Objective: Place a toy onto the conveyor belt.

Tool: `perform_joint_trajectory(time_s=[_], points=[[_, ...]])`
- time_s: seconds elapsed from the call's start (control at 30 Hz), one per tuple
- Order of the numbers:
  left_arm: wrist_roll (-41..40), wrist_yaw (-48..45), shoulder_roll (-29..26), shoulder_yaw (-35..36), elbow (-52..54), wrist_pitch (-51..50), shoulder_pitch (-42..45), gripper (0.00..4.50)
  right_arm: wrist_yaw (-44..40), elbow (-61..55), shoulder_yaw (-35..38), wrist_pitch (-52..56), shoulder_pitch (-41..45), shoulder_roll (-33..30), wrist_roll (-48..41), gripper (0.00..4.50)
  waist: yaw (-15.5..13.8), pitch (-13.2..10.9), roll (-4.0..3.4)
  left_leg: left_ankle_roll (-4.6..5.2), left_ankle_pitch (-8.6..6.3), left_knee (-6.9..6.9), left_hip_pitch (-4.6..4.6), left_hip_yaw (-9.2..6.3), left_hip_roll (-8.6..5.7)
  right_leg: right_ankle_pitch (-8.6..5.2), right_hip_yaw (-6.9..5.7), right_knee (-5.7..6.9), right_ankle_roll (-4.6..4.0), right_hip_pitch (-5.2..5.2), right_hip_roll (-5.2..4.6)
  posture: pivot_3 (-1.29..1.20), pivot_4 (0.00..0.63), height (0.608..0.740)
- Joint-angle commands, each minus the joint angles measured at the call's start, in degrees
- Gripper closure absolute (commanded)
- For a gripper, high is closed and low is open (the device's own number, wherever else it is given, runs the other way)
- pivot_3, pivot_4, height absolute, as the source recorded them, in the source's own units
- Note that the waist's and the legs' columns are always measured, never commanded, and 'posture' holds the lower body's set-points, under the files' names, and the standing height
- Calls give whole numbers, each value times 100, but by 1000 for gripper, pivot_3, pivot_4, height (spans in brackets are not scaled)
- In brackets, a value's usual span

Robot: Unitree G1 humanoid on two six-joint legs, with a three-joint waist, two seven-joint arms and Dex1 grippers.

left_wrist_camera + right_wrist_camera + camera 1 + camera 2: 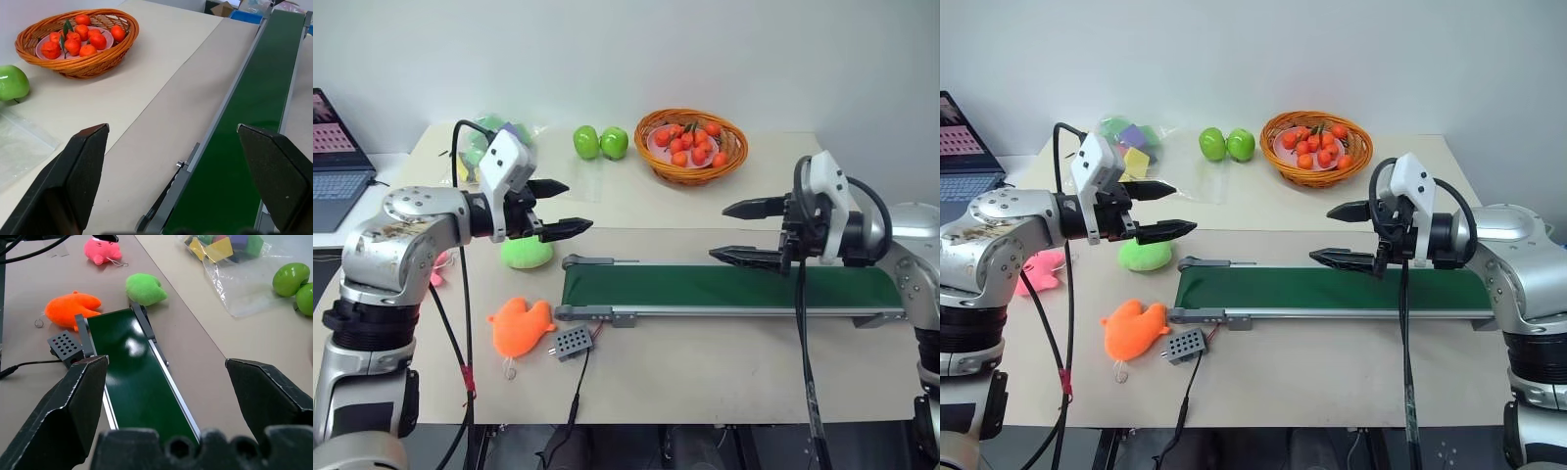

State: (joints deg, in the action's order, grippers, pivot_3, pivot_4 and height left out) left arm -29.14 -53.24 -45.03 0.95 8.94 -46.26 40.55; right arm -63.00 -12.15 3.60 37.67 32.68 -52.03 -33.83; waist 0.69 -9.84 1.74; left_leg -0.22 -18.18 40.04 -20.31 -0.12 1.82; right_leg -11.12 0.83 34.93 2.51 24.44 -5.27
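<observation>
Toy [1038,270]: pink plush on counter [1332,382], at nine o'clock of the conveyor belt [1332,290], half hidden behind the left arm.
Left pincer [1161,210]: spread, empty, above green plush [1146,255].
Orange plush [1133,329]: by belt's near end.
Right pincer [1344,235]: spread, empty, over belt.
Risk: grabbing the nearer green or orange plush by mistake.

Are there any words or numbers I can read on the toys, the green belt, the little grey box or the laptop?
None can be read.
Laptop screen: something pink shows, too small and blurred to read.
Control box: only a grid of dots, no writing.
Conveyor belt: plain green, no label visible.
Pink toy, orange plush, green plush: no tags with writing visible.
Basket: no label visible.
</observation>
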Motion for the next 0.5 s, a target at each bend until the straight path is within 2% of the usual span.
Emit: perform_joint_trajectory(time_s=[0.03, 0.3, 0.5], points=[[49, -3, -68, 109, 50, 176, 35, 23, 20, -72, 147, -123, 101, 6, 4, 0, 1, 0, 0, 0, 0, 0, 0, 0, 0, 0, 0, 0, 0, 0, 0, 0, 150, 738], [379, 406, -301, 521, -110, 474, -427, 23, -209, 276, -31, -267, 309, 29, 128, 0, 14, 0, 0, 0, 0, -1, 2, 0, 1, 0, 0, 0, 0, 0, 2, 0, 150, 738], [538, 896, -438, 1243, -395, 612, -888, 23, -365, 533, -232, -363, 562, 218, 227, 0, 15, 0, 0, 0, 0, -4, 2, 1, 2, 0, -1, 0, 0, 4, 1, 0, 150, 738]])
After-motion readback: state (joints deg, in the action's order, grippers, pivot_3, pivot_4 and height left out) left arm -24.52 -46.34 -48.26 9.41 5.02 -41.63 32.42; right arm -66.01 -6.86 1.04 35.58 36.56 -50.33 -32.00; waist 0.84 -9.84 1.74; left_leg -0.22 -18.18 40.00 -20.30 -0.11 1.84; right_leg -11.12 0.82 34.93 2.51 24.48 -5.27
